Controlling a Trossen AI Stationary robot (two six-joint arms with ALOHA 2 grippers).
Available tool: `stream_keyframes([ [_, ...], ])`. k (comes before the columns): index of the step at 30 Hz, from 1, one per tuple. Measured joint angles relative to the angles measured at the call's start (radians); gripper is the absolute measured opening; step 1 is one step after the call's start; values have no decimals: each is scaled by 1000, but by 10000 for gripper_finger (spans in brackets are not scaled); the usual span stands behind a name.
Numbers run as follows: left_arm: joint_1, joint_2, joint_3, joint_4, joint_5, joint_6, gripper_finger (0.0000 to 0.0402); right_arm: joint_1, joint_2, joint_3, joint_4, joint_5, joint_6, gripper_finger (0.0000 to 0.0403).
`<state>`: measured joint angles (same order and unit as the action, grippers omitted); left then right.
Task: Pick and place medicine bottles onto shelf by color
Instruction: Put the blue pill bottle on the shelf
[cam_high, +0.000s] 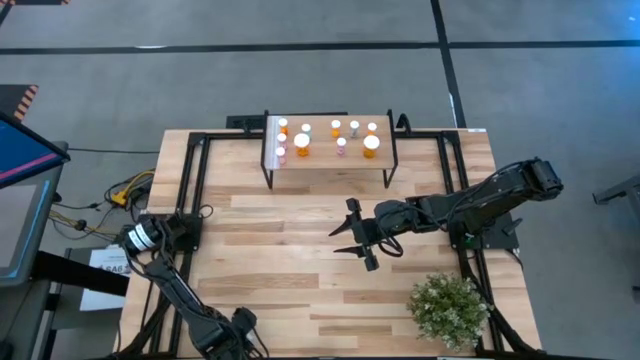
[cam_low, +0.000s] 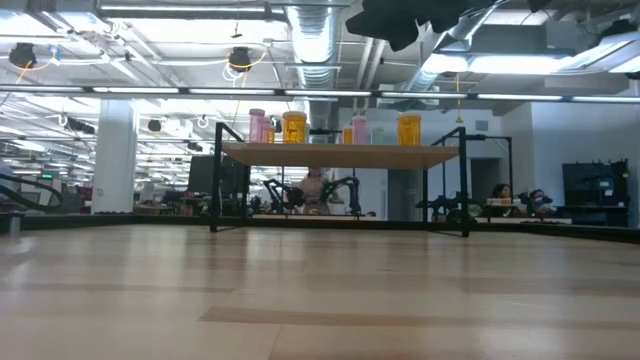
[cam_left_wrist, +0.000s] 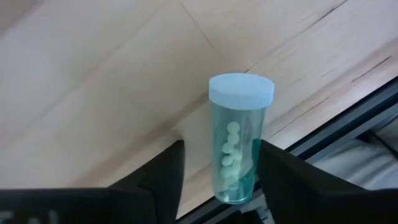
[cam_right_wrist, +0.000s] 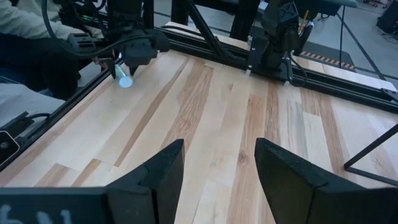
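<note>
Most of the sorting looks done: the small raised light-wood shelf on black metal legs (cam_high: 330, 148) at the far side of the wooden bench (cam_high: 290, 250) already carries about ten white-capped medicine bottles (cam_high: 302, 146), orange ones and pink ones among them, standing in loose groups. One is left to place: a clear bluish-green bottle with a white cap and pale pills inside (cam_left_wrist: 239, 140), which sits between the fingers of the left gripper (cam_left_wrist: 219, 180) at the bench's near left edge; the fingers flank it closely, though firm contact cannot be told. The right gripper (cam_high: 352, 240) hovers mid-bench, its fingers spread and empty. By my reading, one carry to the shelf remains.
</note>
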<state>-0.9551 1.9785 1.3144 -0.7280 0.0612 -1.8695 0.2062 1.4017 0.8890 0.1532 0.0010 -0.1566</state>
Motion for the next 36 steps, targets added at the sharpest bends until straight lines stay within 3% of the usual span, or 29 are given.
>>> stream_keyframes([
  [8,5,0,0,-2,-62,51,85,0,0,0,-3,0,-1,217],
  [14,30,-18,0,26,-194,179,65,0,-44,-1,-23,0,-6,217],
  [19,51,-64,0,45,-406,363,84,2,-106,-1,-52,-1,-9,217],
  [24,75,-114,0,46,-731,591,90,4,-167,-10,-45,-12,-9,217],
  [28,137,-168,-22,69,-830,814,91,-4,-218,-74,51,-33,-9,217],
  [32,208,-225,-100,228,-861,1047,91,-27,-267,-145,141,-37,5,217],
  [36,274,-273,-247,589,-787,1320,91,-41,-299,-185,189,-36,18,217],
])
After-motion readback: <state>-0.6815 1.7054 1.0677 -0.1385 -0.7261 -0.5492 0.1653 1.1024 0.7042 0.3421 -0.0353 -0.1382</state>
